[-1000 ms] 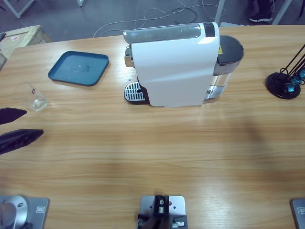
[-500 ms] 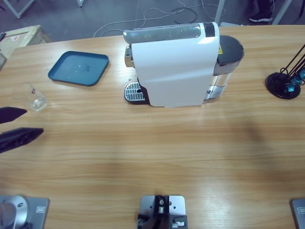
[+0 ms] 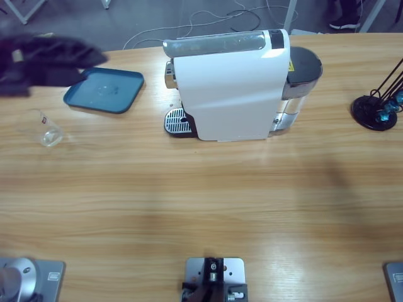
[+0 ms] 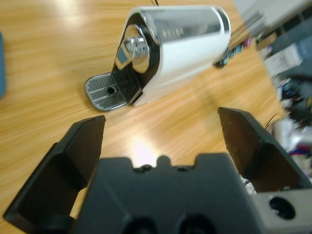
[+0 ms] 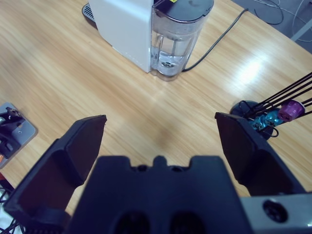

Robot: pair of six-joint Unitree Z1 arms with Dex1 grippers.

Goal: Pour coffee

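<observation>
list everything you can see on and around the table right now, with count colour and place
coffee machine: one, white with a silver top and a clear water tank at its right end, back middle of the table
drip grate: one, silver, at the machine's left foot
tray: one, dark blue, left of the machine
tumbler: one, clear with a dark logo, near the table's left edge in front of the tray, nothing gripping it
capsule stand: one, black wire with blue and purple capsules, right edge
cables: several, on the floor behind the table
left gripper: black, jaws open, empty, pointed at the machine
right gripper: black, jaws open, empty, above bare table
</observation>
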